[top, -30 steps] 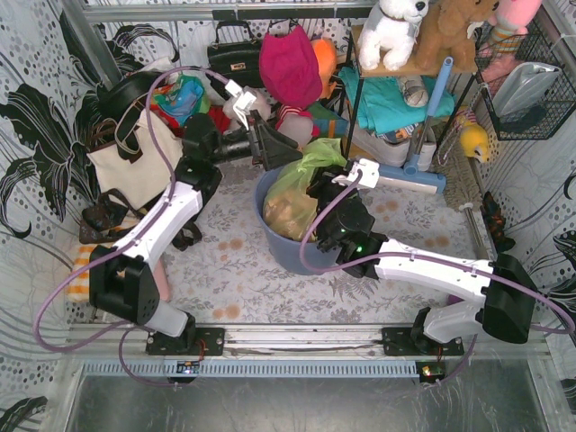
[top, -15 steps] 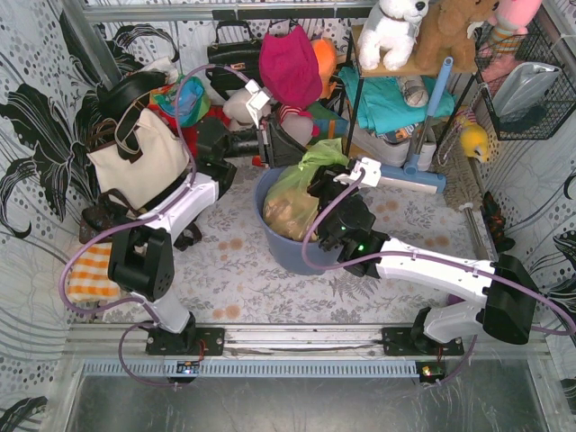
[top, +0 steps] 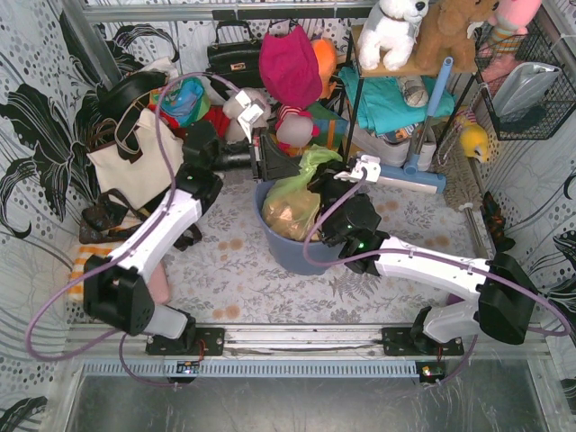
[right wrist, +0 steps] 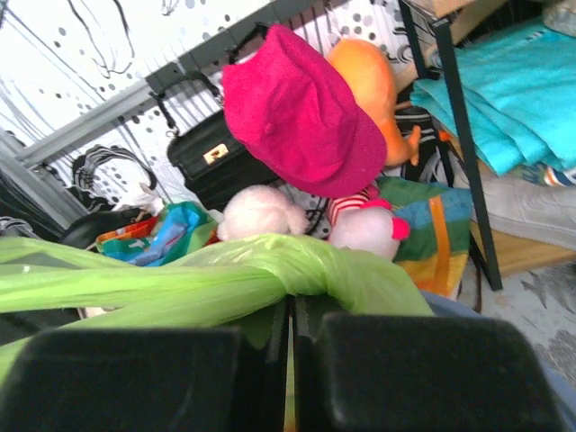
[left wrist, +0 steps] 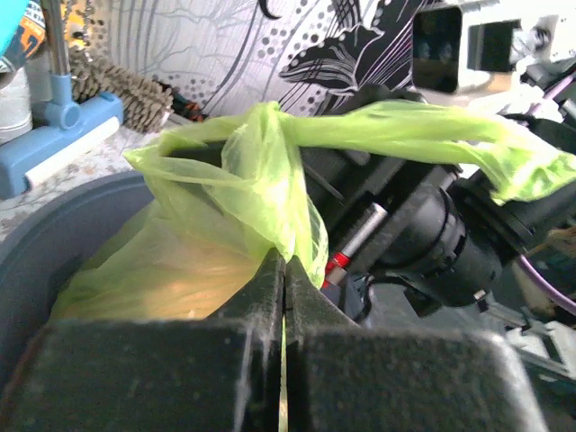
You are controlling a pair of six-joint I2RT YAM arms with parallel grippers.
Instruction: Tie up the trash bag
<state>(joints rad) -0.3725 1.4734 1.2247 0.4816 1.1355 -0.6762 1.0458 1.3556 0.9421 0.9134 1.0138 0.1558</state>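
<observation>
The lime-green trash bag (top: pixel 290 196) sits in the blue-grey bin (top: pixel 286 248), with tan scraps showing through it. Its top is drawn up into a twisted band (top: pixel 317 160). My left gripper (top: pixel 283 169) reaches in from the left and is shut on a fold of the bag (left wrist: pixel 236 184); green film shows between its closed jaws (left wrist: pixel 284 263). From the right, my right gripper (top: pixel 322 185) is shut on the twisted band (right wrist: pixel 225 274), which lies across its tips (right wrist: pixel 291 302). The two grippers stand close together above the bin.
A cream tote bag (top: pixel 135 160) stands at the left. A black handbag (top: pixel 236 56) and a pink cap (top: pixel 290 65) hang behind. A metal shelf (top: pixel 355 99) with plush toys (top: pixel 396 31) stands at the back right, a blue brush (top: pixel 423 173) beside the bin.
My left gripper has moved sideways to the bag's top and closed on it. The right gripper has stayed shut on the band and barely moved.
</observation>
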